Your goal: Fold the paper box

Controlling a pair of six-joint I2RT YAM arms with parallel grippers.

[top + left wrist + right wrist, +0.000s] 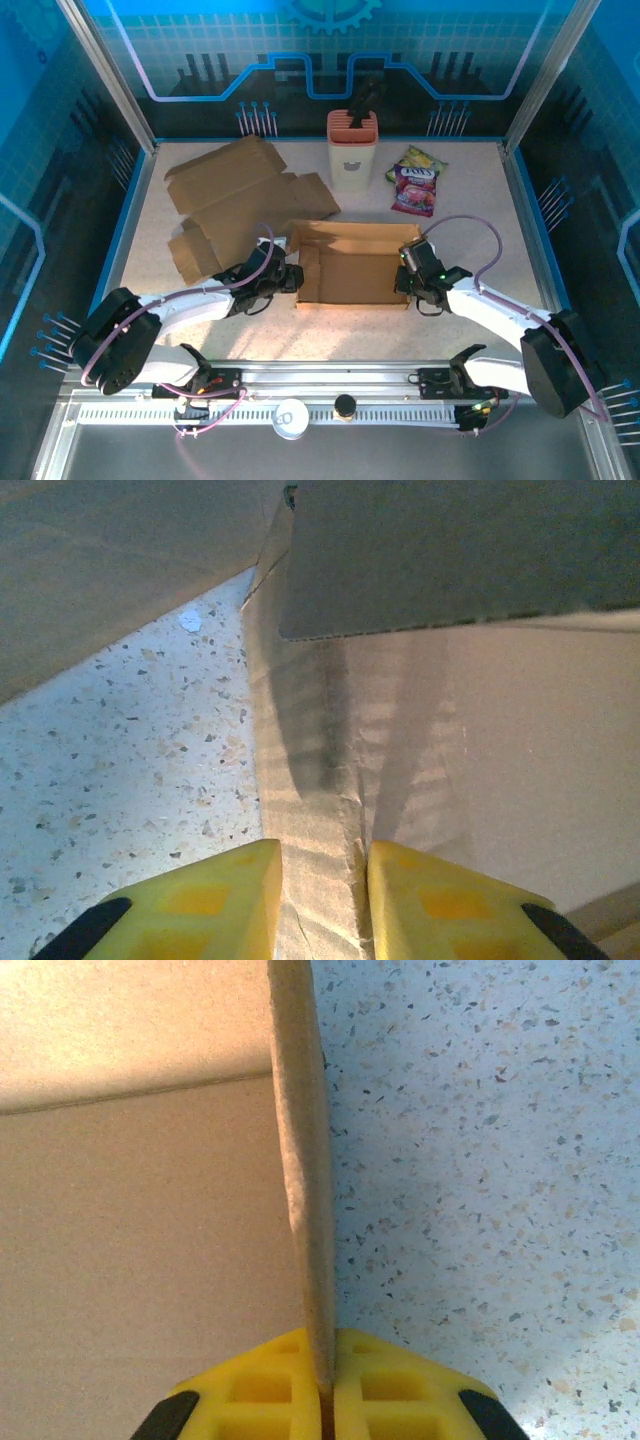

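Note:
The paper box [355,265] is a brown cardboard tray, partly erected, in the middle of the table. My left gripper [290,278] is at its left wall. In the left wrist view the yellow fingers [215,895] straddle a thin cardboard wall [315,810] that does not fill the gap of the part-open left gripper [322,855], with a loose flap [450,560] hanging above. My right gripper [408,275] is at the box's right wall. In the right wrist view the right gripper [322,1345] is shut on the thin upright wall edge [300,1160], with the box floor [140,1260] to its left.
Flat cardboard blanks [235,185] lie at the back left, touching the box's rear corner. A beige holder [352,148] with a dark tool stands at the back centre, with candy packets [416,180] to its right. Speckled tabletop [480,1160] lies right of the box.

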